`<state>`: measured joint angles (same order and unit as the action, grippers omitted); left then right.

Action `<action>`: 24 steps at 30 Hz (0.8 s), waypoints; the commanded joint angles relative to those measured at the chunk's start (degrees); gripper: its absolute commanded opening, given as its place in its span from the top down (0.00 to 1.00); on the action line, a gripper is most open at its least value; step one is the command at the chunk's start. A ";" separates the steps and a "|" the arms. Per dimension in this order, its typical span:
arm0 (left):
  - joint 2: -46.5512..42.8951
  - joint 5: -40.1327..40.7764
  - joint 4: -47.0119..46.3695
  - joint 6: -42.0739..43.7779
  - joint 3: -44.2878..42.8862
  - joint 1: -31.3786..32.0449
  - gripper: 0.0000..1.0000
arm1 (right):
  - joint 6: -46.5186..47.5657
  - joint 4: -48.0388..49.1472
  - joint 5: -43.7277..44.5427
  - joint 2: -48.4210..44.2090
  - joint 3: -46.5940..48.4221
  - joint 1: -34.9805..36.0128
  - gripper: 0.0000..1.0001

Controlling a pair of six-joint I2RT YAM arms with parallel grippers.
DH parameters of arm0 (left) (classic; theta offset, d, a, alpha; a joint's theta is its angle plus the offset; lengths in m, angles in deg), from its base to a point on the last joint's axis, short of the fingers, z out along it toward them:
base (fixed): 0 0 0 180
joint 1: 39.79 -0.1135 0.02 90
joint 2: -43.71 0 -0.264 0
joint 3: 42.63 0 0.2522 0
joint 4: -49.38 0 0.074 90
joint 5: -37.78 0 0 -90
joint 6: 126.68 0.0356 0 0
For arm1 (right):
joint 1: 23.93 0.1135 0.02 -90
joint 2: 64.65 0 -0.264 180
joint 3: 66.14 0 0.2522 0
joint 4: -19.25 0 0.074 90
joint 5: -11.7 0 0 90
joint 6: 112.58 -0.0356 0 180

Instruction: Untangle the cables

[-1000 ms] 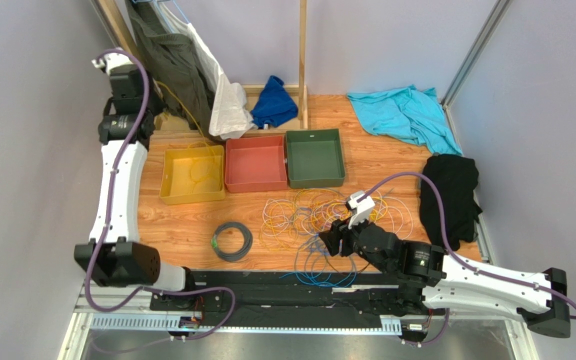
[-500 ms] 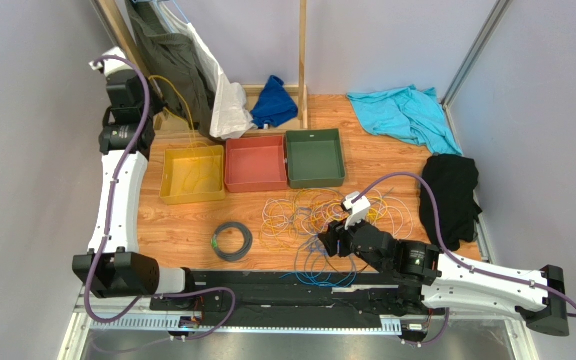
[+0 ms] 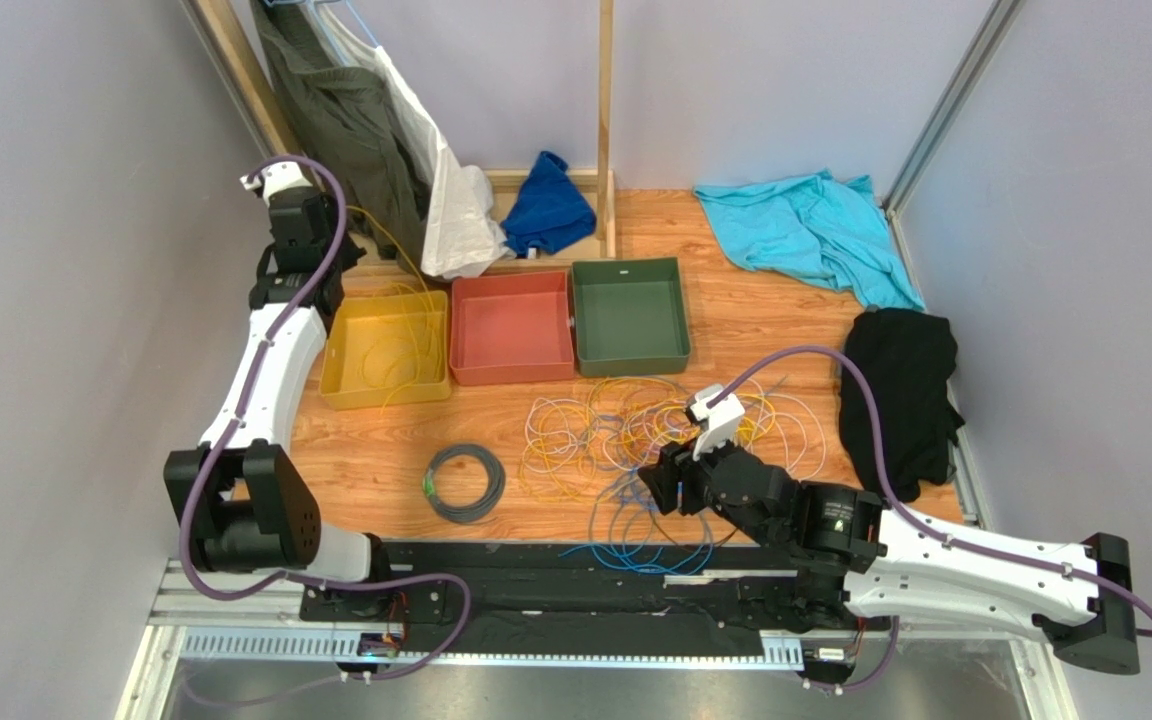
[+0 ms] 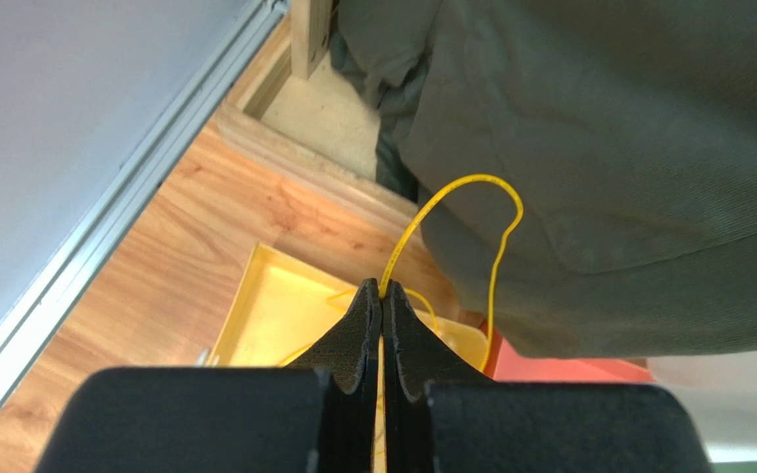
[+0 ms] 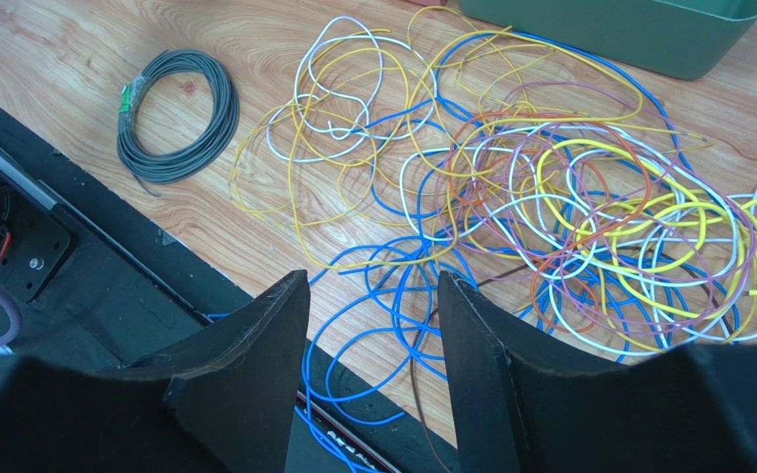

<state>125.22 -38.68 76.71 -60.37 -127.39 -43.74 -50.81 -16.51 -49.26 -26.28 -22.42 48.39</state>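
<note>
**Item 1.** Left end effector (image 4: 381,294): clenched on one yellow cable (image 4: 471,182), held above the back of the yellow bin (image 3: 387,399). The strand arches out of the fingertips and drops back toward the bin. Its loop hangs in front of the olive garment (image 4: 600,148); I cannot tell whether they touch.

**Item 2.** Right end effector (image 5: 373,281): released, jaws apart with nothing between them, poised over the near side of the main tangle (image 5: 550,187) on the counter (image 5: 76,39).

**Item 3.** Grey coil (image 5: 226,103) with a green tag: lies alone, left of the tangle.

**Hazards, as judged:**
- The yellow loop could catch in the garment's folds and spring out of the bin on release.
- The blue strands (image 5: 353,355) spill over the counter's near edge and may snag on the rail.
- Lifting any one wire from so dense a knot would likely drag its neighbours along and tighten the crossings.
</note>
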 commanded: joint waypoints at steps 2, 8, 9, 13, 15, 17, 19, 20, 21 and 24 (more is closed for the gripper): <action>-4.69 -0.88 -4.69 2.67 -5.37 -0.01 1.00 | 0.54 3.01 0.93 -0.23 -0.25 0.20 0.45; -4.62 -1.85 -5.47 7.07 -7.31 -0.10 1.00 | 1.16 3.10 0.49 1.01 0.19 0.28 0.45; -4.26 -2.11 -5.74 7.42 -6.96 -0.10 1.00 | 0.98 3.28 0.41 1.01 0.19 0.20 0.45; -2.42 -2.20 -7.41 7.69 -2.57 -0.10 1.00 | 0.81 3.28 0.58 0.57 -0.25 0.20 0.45; -1.45 -1.94 -7.85 7.07 0.06 -0.10 1.00 | 0.46 3.63 0.67 0.30 -0.60 0.20 0.45; -0.05 -1.42 -8.29 6.46 2.61 -0.10 1.00 | 0.19 3.98 0.23 -0.31 -0.95 0.20 0.45; 1.36 -1.24 -8.55 5.84 4.11 -0.10 1.00 | -0.42 3.98 -0.21 -0.84 -1.04 0.20 0.45; 1.80 -1.06 -7.94 5.41 5.34 -0.01 1.00 | -0.42 3.63 -0.38 -1.01 -1.21 0.20 0.46; 2.15 -1.15 -7.68 4.44 5.78 -0.10 1.00 | -0.51 3.46 -0.38 -1.36 -1.30 0.20 0.45; 3.82 -0.10 -0.23 -1.00 4.57 -0.01 1.00 | -0.60 3.01 0.05 -2.42 -1.65 0.20 0.46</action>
<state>128.11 -39.82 70.85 -55.58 -121.14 -43.74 -50.94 -15.37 -49.50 -26.98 -23.53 48.39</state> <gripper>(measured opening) 0.010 0.547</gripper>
